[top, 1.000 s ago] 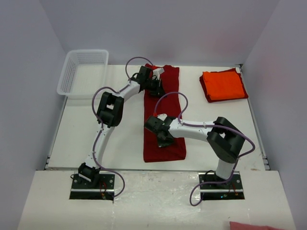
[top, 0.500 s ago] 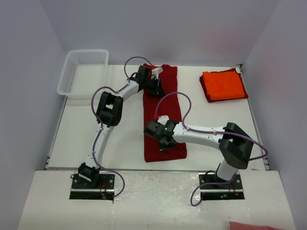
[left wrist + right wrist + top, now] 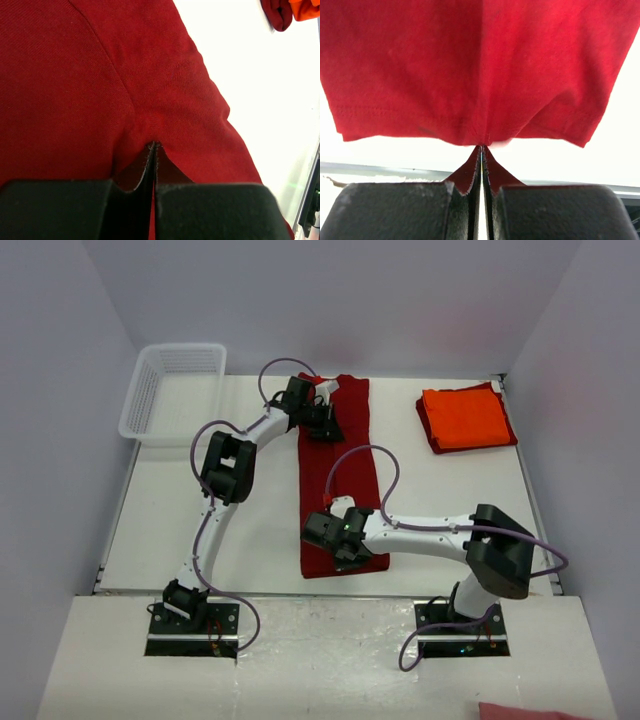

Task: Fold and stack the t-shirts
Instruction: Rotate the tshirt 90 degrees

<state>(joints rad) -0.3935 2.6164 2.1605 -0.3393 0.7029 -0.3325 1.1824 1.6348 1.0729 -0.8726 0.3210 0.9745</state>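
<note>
Two arms, one white counter (image 3: 450, 480), boxed in on 3 sides by plain pale grey walls (image 3: 350, 300). The arm bases are bolted to a lighter shelf at the near edge. A white mesh basket (image 3: 172, 347) sits at the far left corner.

The crimson tee (image 3: 340, 470) lies flat down the middle of the counter as a long narrow strip, running near to far. In the far right corner the orange tee (image 3: 465, 417) is folded square on top of a dark red folded cloth (image 3: 425, 428) that pokes out around its edges. That pile is well apart from the strip.

Left hand (image 3: 322, 420) is at the far end of the strip, over its left edge. Right hand (image 3: 345, 548) is at the near end, by the hem.

The overhead cam gives the layout, but you can't rly make out the fingertips there. The wrist cams sort that out:
- Left wrist: fingers pressed together w/ crimson fabric pinched at the tips and the cloth puckering toward the pinch. There's also a corner of the orange pile at top right.
- Right wrist: fingers together, clamped on the hem, which is pulled into a little peak at the tips. You can see the stitch line along the hem and white counter past it.

The basket and walls only show from overhead.
</note>
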